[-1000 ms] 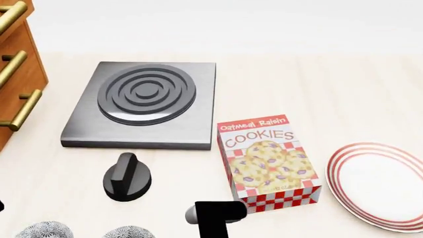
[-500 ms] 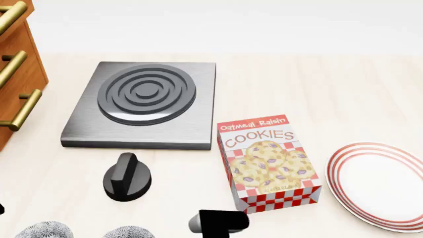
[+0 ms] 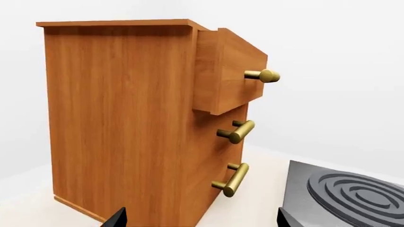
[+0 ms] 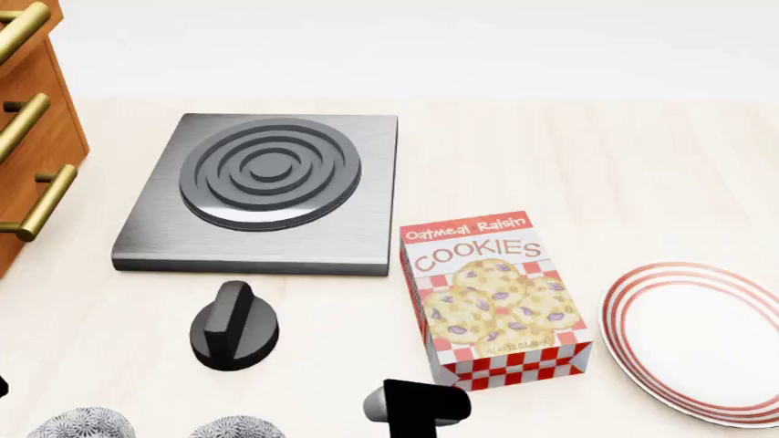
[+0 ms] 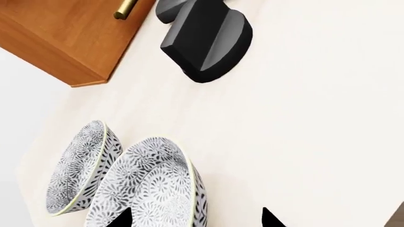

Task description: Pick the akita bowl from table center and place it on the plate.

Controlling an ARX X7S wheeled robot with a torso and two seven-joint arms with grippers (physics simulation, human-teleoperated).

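Note:
Two speckled grey-black bowls sit at the table's near edge. The akita bowl (image 4: 237,427) (image 5: 148,184) is the one closer to the table's middle, and its twin (image 4: 79,424) (image 5: 82,165) lies just beside it. My right gripper (image 5: 197,221) is open, and the akita bowl's rim reaches in between its dark fingertips (image 5: 123,220). Part of my right arm (image 4: 414,406) shows low in the head view. The plate (image 4: 700,342), white with red rings, lies at the far right. My left gripper (image 3: 200,220) is open and holds nothing, facing a wooden cabinet.
A cookie box (image 4: 493,297) stands between the bowls and the plate. A black knob (image 4: 233,328) (image 5: 205,40) sits behind the bowls, and a grey stove plate (image 4: 262,187) (image 3: 353,194) lies farther back. A wooden drawer cabinet (image 4: 31,137) (image 3: 139,123) with brass handles stands at the left.
In the head view my right arm has slid a little to the right and toward the near edge. The bowls, box and plate have not moved.

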